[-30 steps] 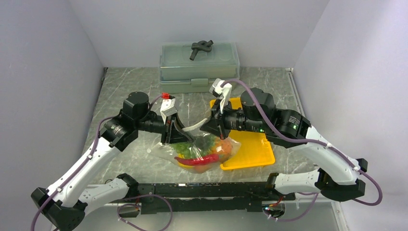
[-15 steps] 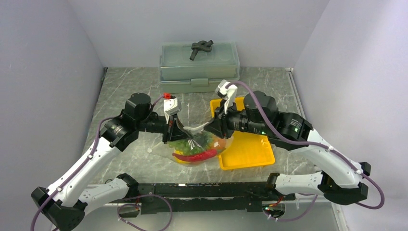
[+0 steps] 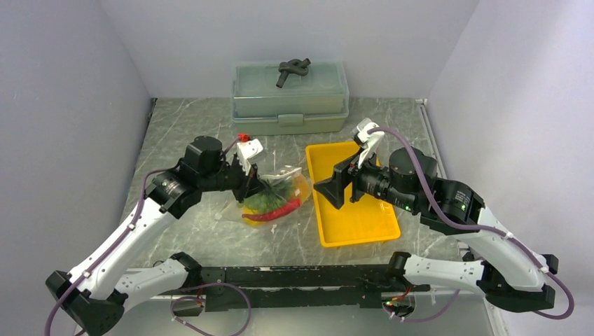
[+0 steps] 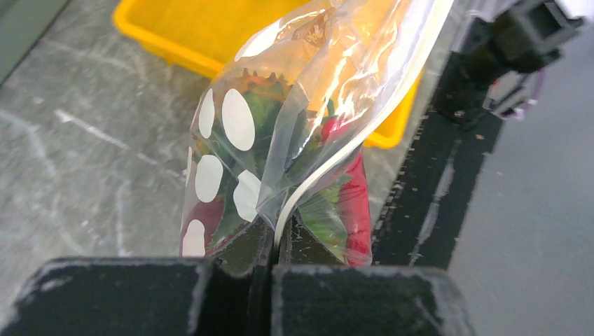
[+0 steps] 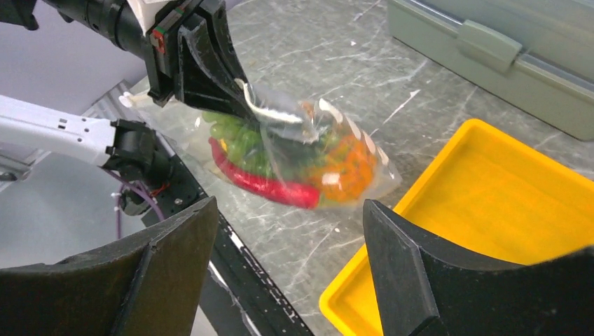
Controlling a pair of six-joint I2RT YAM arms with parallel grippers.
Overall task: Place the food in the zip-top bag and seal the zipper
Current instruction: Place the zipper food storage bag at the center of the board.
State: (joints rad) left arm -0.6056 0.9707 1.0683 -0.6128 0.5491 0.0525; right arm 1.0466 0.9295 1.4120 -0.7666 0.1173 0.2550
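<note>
Bright, even diffuse light, soft shadows, glare on the zip-top bag [image 4: 350, 77], wrist-view foregrounds blurred.

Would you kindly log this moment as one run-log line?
left tool: shut on zipper | right tool: open, clear of zip-top bag | food: inside bag | seal: cannot tell

Three plain, pale walls close in the space: a back wall [image 3: 294, 35], a left wall [image 3: 63, 105] and a right wall [image 3: 518, 84], all with a faint lilac cast. Between them lies a table [image 3: 189, 119] with a grey, marble-veined top. A grey-green lidded box [image 3: 291, 105] stands at the far edge against the back wall, with a small dark object [image 3: 293, 70] lying on its lid. A yellow tray [image 3: 364, 224] sits right of the table's middle. The light is even and the shadows are soft.
</note>
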